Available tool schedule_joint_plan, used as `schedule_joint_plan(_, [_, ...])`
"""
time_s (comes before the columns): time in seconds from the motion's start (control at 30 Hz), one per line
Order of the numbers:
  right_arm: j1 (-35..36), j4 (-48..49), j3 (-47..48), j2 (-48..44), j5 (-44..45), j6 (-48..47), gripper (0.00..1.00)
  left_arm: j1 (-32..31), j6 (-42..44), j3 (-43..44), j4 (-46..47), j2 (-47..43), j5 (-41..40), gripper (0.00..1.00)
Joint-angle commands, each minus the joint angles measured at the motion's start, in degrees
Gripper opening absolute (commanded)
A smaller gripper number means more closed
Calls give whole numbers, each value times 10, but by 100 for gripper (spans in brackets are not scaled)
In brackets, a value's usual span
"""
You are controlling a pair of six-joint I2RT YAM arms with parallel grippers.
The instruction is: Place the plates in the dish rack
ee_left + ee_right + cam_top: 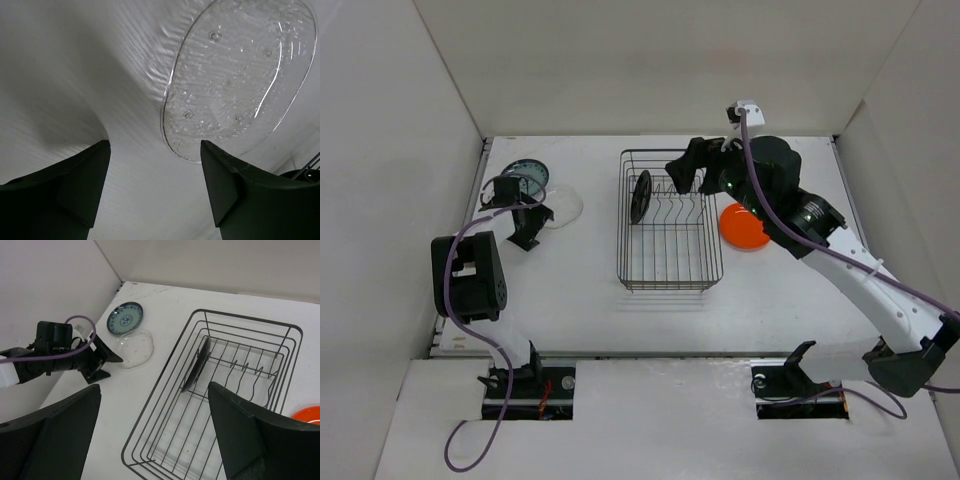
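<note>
The dark wire dish rack (621,240) sits mid-table. A black plate (640,196) stands on edge between its prongs at the far left; it also shows in the right wrist view (197,365). A bright orange plate (744,226) lies flat just right of the rack. A teal plate (528,172) and a pale, see-through plate (563,205) lie at the far left. My left gripper (538,222) is open and empty, low over the table beside the pale plate (240,75). My right gripper (685,170) is open and empty above the rack's far right corner. The cream plate is out of view.
White walls enclose the table on the left, far and right sides. The left arm's purple cable (470,240) loops beside its wrist. The rack's rim (240,318), the teal plate (125,317) and the left gripper (107,365) show in the right wrist view.
</note>
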Motion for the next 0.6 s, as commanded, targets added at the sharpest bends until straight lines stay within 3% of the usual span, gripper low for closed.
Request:
schedule_joint_plan(0.0, [6,39,-11,-38,-18,-19,92,21,-14,14,22,18,10,69])
schedule_joint_plan(0.2, [0,44,-27,-66,-6,-24,92,32,-9,44,10,60,21,45])
schedule_joint_plan(0.33, [-5,44,-34,-77,-6,-24,92,32,-3,57,4,76,27,36])
schedule_joint_plan(0.4, [-5,44,-39,-77,-6,-24,92,32,2,69,-6,90,27,25])
schedule_joint_plan(0.5, [-5,44,-34,-83,-6,-24,92,32,7,76,-12,108,38,21])
schedule_joint_plan(0.57, [-5,44,-34,-83,-6,-24,92,32,7,76,-12,108,38,12])
